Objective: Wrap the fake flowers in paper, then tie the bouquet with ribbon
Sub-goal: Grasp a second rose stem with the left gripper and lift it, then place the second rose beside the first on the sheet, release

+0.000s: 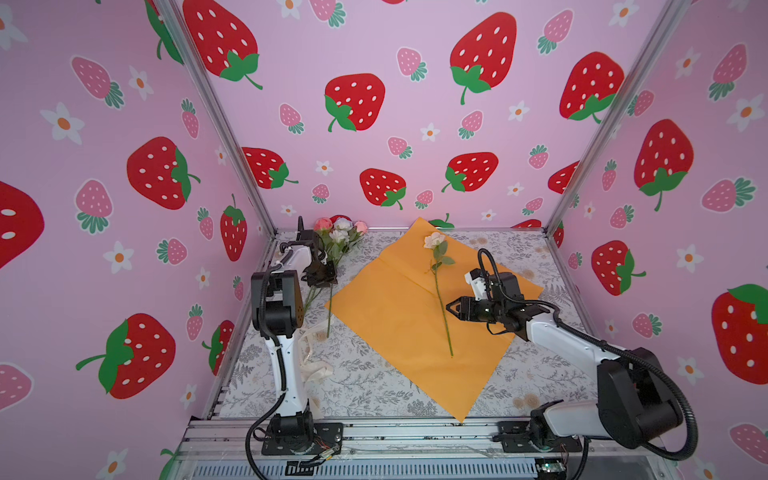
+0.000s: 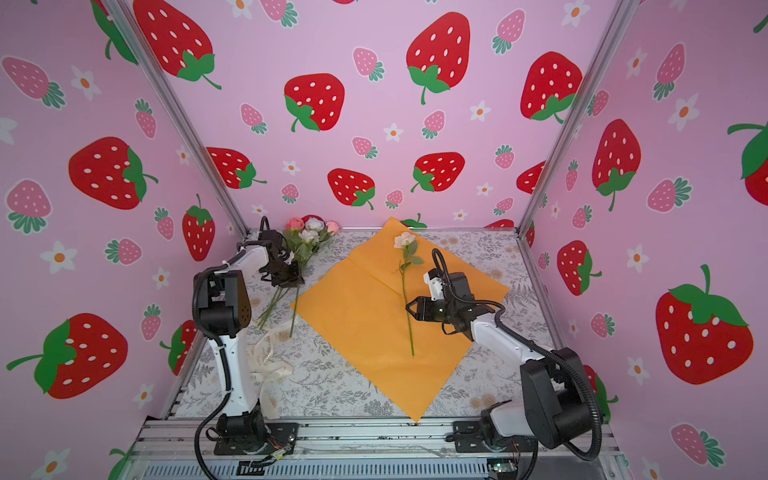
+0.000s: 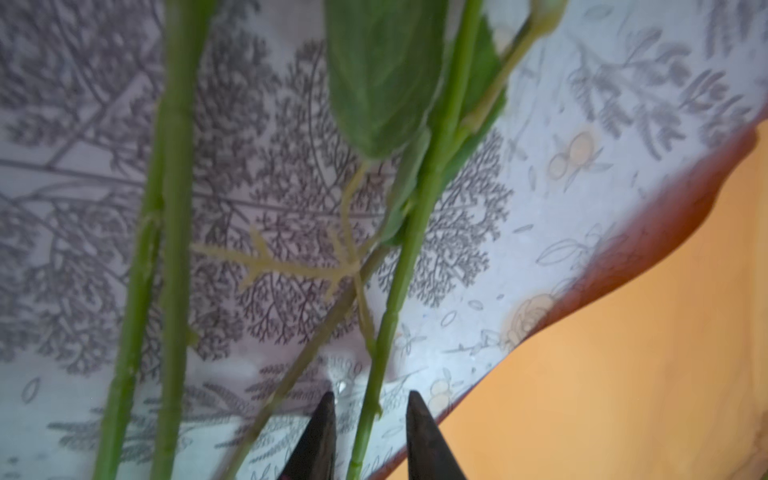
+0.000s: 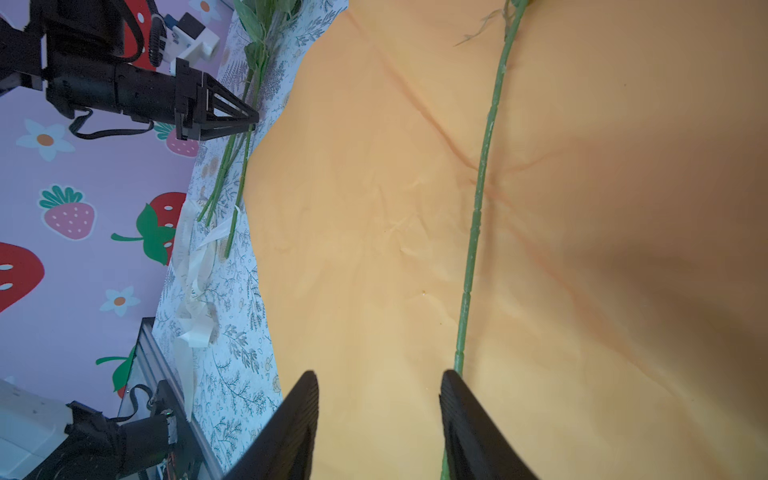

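Note:
The bouquet of fake flowers (image 1: pixel 338 237) (image 2: pixel 309 236) lies at the back left of the floral table, pink and white heads against the wall, stems (image 3: pixel 174 208) fanned toward the front. My left gripper (image 1: pixel 323 277) (image 2: pixel 290 277) (image 3: pixel 370 399) is down over those stems, open, with one green stem (image 3: pixel 411 257) loose between its fingertips and a gap on each side. A single white rose (image 1: pixel 434 241) (image 2: pixel 404 240) lies apart on the orange paper (image 1: pixel 395 316), its stem (image 4: pixel 478 208) running along it. My right gripper (image 1: pixel 451 309) (image 2: pixel 409 309) (image 4: pixel 378 376) hovers open beside that stem, holding nothing.
A cream ribbon (image 1: pixel 311 365) (image 2: pixel 266 361) (image 4: pixel 195 282) lies crumpled by the left arm's base. The orange paper's edge (image 3: pixel 582 332) runs close to the left gripper. Strawberry-print walls close in the back and both sides; a metal rail (image 1: pixel 415 432) crosses the front.

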Robot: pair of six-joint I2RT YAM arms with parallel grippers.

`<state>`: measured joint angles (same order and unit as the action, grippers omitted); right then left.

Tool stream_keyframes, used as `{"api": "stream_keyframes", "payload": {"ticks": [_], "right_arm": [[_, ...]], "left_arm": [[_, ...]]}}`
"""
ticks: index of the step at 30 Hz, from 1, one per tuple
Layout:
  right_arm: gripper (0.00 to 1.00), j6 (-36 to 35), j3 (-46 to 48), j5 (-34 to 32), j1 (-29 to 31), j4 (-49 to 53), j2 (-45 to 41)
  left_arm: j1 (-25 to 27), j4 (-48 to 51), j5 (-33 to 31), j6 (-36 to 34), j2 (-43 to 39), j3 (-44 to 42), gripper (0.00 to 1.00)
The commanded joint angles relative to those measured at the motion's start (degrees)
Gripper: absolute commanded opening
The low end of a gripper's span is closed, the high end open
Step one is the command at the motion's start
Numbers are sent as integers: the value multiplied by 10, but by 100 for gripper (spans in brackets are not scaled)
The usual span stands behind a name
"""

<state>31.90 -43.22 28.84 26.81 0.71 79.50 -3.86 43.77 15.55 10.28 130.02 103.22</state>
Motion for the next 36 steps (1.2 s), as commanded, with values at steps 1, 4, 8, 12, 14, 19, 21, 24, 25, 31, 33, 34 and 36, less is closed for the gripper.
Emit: {"api": "stream_keyframes", "payload": {"ticks": [1,4,8,12,14,19,21,24,25,31,33,34,36], "right_arm": [[51,15,-11,19,7,-23,17],[51,15,-13,22,8,-23,21],[51,12,-7,16,8,-15,11],[51,9,5,1,8,-6,-12],[51,6,11,-11,8,3,-26],[51,9,28,-86,5,34,-68],[51,18,36,-128,-4,49,-88],[51,28,46,-134,-32,58,-107],[51,30,50,-130,-41,59,-116],[51,31,61,-104,-58,59,-125],[51,32,65,-92,-58,60,-123],[51,35,68,-90,-58,58,-124],[51,40,77,-88,-58,51,-128]], "left_arm": [[7,32,-1,-12,22,34,27],[11,42,0,-18,27,46,18],[26,58,-1,-42,13,50,8],[45,59,-11,-51,-33,26,1],[54,49,-11,-39,-67,6,0],[89,-8,20,39,-156,-68,0],[116,-46,42,86,-183,-99,0],[167,-84,36,149,-198,-123,0],[183,-97,30,173,-198,-129,0],[268,-193,61,298,-135,-116,0],[290,-197,48,323,-109,-90,0],[298,-208,50,341,-99,-85,0],[309,-243,66,371,-80,-83,0]]}}
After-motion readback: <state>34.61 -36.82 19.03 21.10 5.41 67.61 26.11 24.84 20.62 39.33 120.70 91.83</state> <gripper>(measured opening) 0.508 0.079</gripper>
